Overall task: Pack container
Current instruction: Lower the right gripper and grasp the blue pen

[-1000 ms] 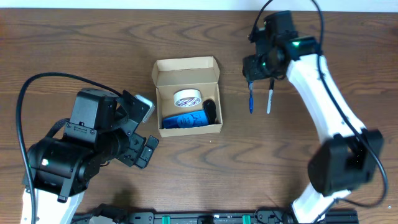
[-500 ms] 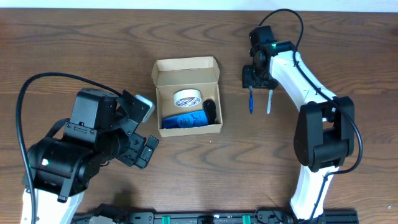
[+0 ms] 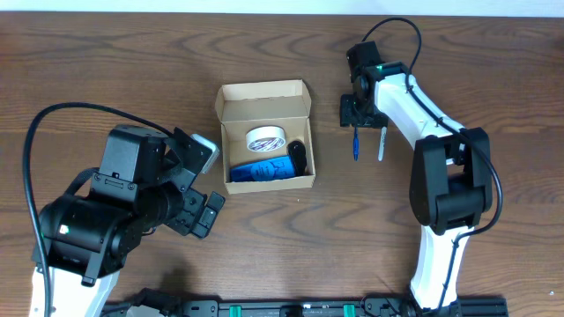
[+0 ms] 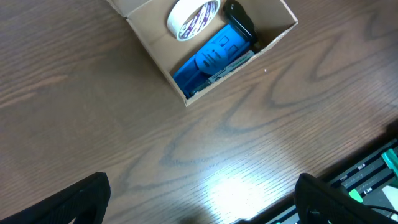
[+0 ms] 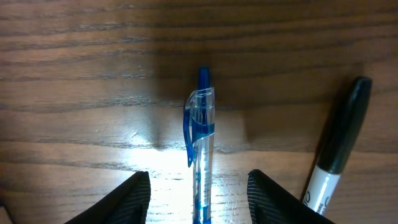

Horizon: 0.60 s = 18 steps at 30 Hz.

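Note:
The tan cardboard container stands open on the table, lid flap at the back. Inside lie a white tape roll, a blue object and a black object; they also show in the left wrist view. A blue pen and a black-capped white marker lie side by side to the container's right. My right gripper is open, low over the table, its fingers on either side of the blue pen, with the marker to the right. My left gripper is open and empty, front left of the container.
The table's front edge with a black rail runs close to my left gripper. My right arm stretches from the front right to the pens. A black cable loops over the left arm.
My right gripper has moved down and slightly left over the top of the blue pen. The left arm and the container's contents have not moved.

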Motion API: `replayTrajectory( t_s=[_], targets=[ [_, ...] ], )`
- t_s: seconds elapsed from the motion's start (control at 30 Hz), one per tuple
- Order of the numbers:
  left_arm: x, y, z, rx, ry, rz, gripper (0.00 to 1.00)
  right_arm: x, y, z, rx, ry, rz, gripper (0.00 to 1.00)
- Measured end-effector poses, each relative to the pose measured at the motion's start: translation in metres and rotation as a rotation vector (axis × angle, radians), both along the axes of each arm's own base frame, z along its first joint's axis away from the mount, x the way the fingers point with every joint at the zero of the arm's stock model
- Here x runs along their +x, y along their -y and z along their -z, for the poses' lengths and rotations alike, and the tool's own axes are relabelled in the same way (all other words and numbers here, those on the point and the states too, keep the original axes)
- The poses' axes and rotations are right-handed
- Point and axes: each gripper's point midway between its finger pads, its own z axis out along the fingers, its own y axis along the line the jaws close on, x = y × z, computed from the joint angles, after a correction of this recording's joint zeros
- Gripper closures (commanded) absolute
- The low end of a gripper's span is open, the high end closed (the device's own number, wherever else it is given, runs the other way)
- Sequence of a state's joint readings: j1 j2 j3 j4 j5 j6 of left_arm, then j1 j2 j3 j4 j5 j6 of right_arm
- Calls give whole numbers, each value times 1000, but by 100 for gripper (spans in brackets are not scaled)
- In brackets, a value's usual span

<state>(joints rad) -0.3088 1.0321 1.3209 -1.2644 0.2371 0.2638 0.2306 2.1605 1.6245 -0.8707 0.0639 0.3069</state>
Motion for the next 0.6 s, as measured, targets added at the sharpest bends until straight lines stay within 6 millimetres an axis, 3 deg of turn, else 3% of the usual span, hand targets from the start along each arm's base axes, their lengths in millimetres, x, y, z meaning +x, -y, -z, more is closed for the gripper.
replayTrajectory(
  t_s=[0.33,0.6],
  targets=[
    [0,0,0,0,0,0,5,-3,1,18,-8,-36,0,50],
    [0,0,0,0,0,0,5,3,-1,18,-1,-9,4,69]
  ],
)
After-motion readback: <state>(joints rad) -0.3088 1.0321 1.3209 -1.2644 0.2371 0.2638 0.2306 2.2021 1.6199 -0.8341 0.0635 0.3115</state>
